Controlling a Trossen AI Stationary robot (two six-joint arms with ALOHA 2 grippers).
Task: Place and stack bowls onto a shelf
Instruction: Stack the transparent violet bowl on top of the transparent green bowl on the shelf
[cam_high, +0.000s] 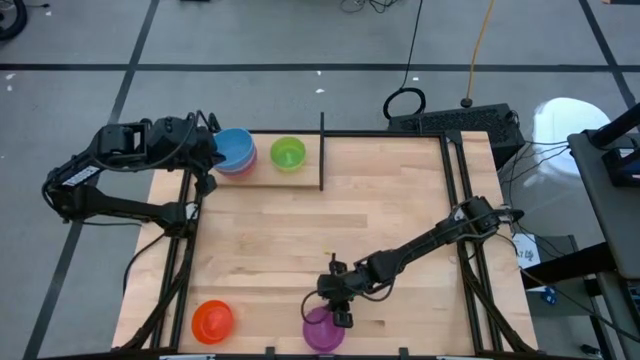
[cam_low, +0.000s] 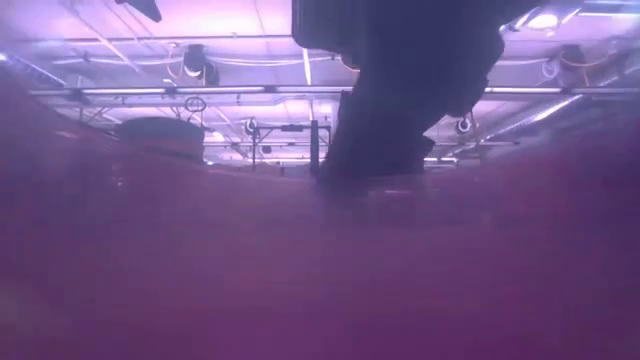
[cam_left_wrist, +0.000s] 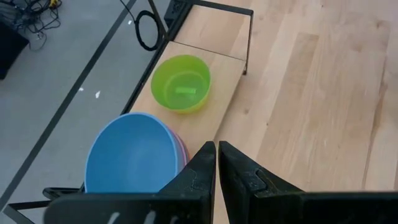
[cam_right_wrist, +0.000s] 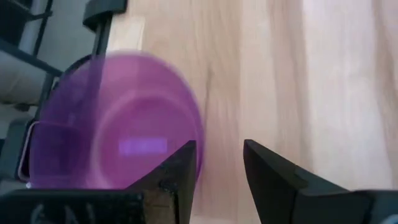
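Observation:
A blue bowl (cam_high: 235, 148) sits nested on a pink bowl (cam_left_wrist: 181, 144) at the left end of the shelf (cam_high: 263, 174). A green bowl (cam_high: 288, 153) stands beside them on the plank (cam_left_wrist: 225, 70), left of the black divider (cam_high: 322, 150). My left gripper (cam_left_wrist: 217, 152) is shut and empty just in front of the blue stack, as the high view also shows (cam_high: 207, 162). A purple bowl (cam_high: 323, 331) stands on the table at the near edge. My right gripper (cam_high: 340, 312) is open over the bowl's far rim. My right gripper (cam_right_wrist: 219, 152) comes in at a slant. One finger (cam_right_wrist: 181, 168) stands over the purple bowl's rim (cam_right_wrist: 198, 134) and the other stands outside the bowl. I cannot tell whether a finger touches the rim. The bowl rests upright on the table.
An orange-red bowl (cam_high: 213, 320) stands at the near left corner of the table. Black frame rods (cam_high: 455, 170) run along the table's right side, and others run along its left side (cam_high: 185, 220). The purple bowl fills the low view (cam_low: 320, 260). The table's middle (cam_high: 330, 230) is bare wood.

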